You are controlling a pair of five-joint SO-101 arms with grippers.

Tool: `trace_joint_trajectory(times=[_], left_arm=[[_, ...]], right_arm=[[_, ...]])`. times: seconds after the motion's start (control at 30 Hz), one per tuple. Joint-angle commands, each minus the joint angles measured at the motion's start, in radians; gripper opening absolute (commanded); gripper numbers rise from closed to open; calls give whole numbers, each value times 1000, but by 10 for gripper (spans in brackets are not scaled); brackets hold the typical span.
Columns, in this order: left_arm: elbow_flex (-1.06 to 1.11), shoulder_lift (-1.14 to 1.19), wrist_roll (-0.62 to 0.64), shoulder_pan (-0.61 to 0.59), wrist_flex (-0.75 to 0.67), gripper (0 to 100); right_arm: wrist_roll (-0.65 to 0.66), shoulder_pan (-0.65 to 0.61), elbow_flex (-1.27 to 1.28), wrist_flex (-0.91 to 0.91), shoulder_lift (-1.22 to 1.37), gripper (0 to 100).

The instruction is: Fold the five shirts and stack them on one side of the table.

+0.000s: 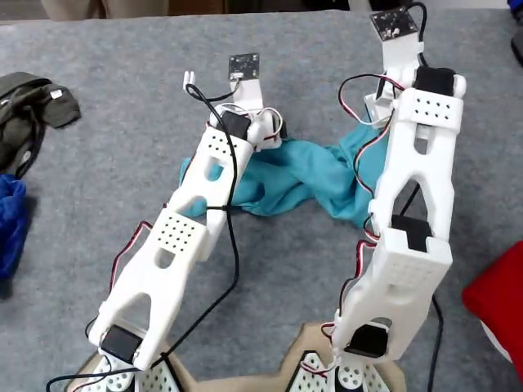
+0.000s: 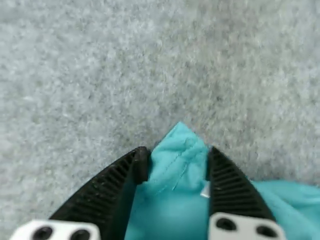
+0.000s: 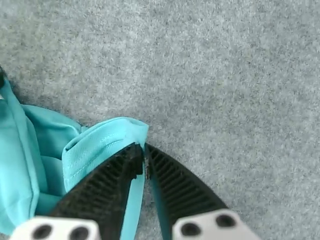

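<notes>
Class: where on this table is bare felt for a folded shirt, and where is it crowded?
Free: far felt between olive shirt and teal shirt; near felt between the arms. Crowded: centre, left edge by blue shirt, right edge by red shirt.

Open table (image 1: 122, 77) past crumpled teal shirt (image 1: 302, 175)

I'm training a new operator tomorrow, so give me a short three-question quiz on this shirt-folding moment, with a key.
1. True or false: the teal shirt lies folded flat on the grey table.
2. In the high view, what colour is the garment at the table's right edge? A blue, B red, C olive.
3. Short answer: what do the left gripper and the right gripper each grip?

Key: 1 false, it is bunched up between the arms. 2 B. 3 the teal shirt, each by an edge.
</notes>
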Motion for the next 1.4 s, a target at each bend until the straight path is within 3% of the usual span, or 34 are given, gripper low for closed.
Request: trace_joint_trajectory(times=[0.0,0.1,0.37,0.83,1.37], left_arm=[[-29,-19,-63,2,29,96],[-29,-19,-74,2,29,15],[-52,-35,-68,-18,3,19],[-75,-470,-38,-106,6,19],[-78,-1076,-44,-241,390,19]], right_arm=[[-5,-12,-8,-18,-10,5],[-5,-12,-8,-17,-10,5],[-6,-10,-8,-15,-15,5],[-55,-67,-133,32,-147,5],[-124,-122,-573,193,-549,5]])
